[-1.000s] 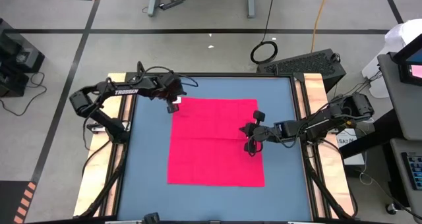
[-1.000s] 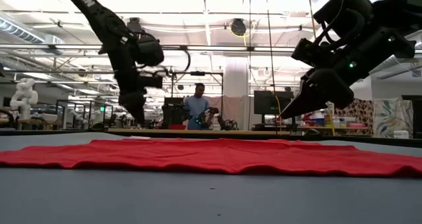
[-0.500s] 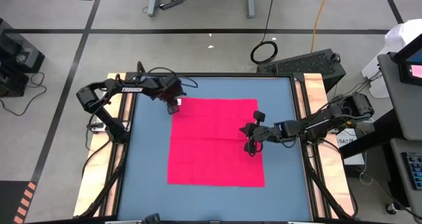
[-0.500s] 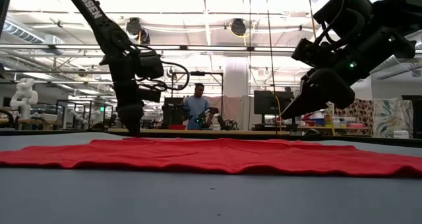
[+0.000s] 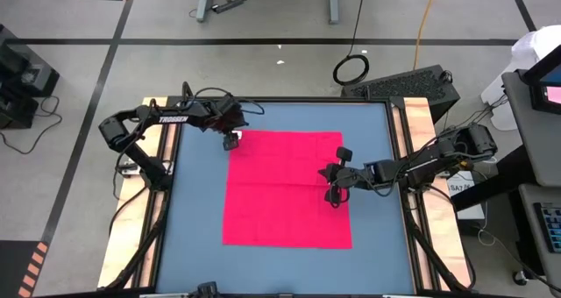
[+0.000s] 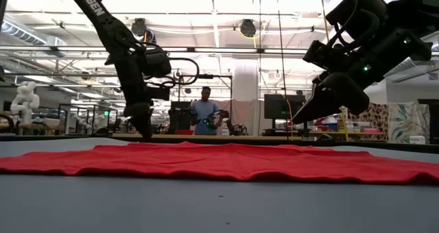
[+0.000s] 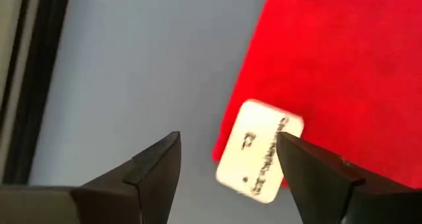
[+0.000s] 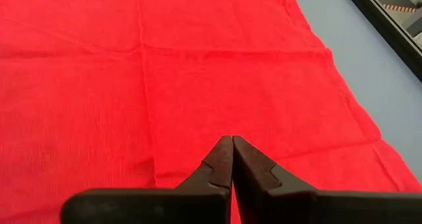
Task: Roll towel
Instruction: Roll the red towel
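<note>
High view is showing the towel (image 5: pixel 286 189) lying flat in the middle of the blue table (image 5: pixel 197 219). The left gripper (image 5: pixel 231 140), fingers spread apart, is hanging over the far-left corner by the white tag (image 7: pixel 259 150); its print is unreadable. "TROSSEN" is showing on the left arm (image 5: pixel 171 120). The right gripper (image 5: pixel 331 184), fingers pressed together, is hovering over the towel's right side.

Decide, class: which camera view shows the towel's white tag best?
The left wrist view: the white tag fills the gap between that arm's open fingers, at the towel corner. The high view shows only a white speck; the low and right wrist views show none.
</note>
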